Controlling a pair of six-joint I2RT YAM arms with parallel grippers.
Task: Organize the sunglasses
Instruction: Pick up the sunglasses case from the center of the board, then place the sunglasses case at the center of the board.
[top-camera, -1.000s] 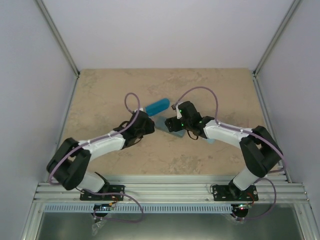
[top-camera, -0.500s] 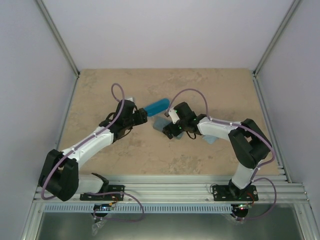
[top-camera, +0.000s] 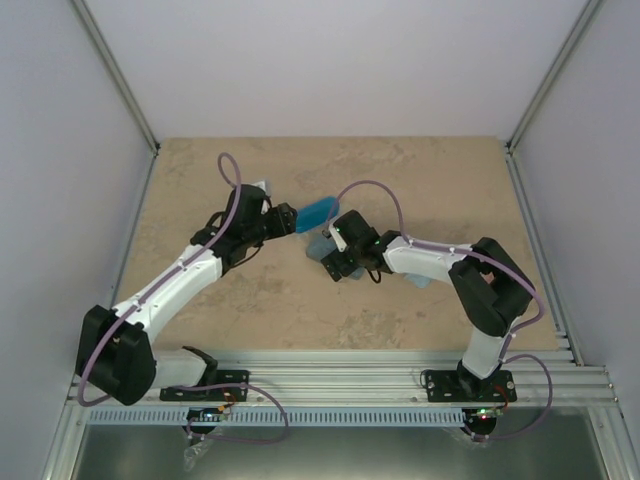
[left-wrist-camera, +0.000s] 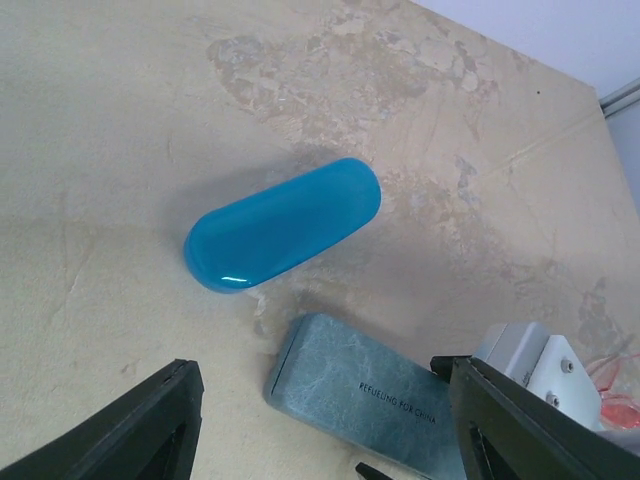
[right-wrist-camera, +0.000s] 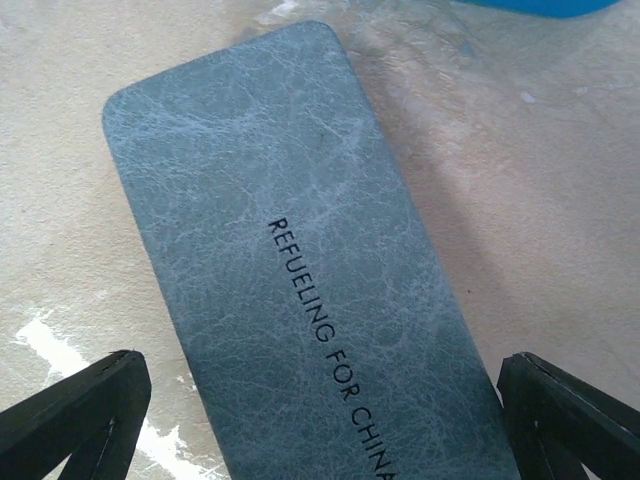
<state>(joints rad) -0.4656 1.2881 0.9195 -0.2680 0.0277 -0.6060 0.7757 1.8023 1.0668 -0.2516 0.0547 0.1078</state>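
No sunglasses show plainly in any view; a small reddish patch (left-wrist-camera: 618, 402) at the right edge of the left wrist view is too cut off to name. A closed grey-blue rectangular case (right-wrist-camera: 300, 260) printed "REFUELING FOR CHINA" lies flat on the table (top-camera: 200, 180). My right gripper (right-wrist-camera: 320, 400) hangs open right above this case (top-camera: 320, 246), a finger off each long side. A glossy blue oval case (left-wrist-camera: 283, 225) lies just beyond it. My left gripper (left-wrist-camera: 320, 368) is open and empty, raised to the left of the oval case (top-camera: 318, 211).
A light blue cloth (top-camera: 421, 279) peeks out from under the right forearm. Grey walls (top-camera: 60, 150) close in the table on three sides. The right arm's white wrist block (left-wrist-camera: 528, 358) sits close beside the left gripper's right finger (left-wrist-camera: 520, 425).
Both grippers have opened. The left one has drawn back from the grey-blue case toward the upper left as its arm stretched out. The right gripper came down over that case.
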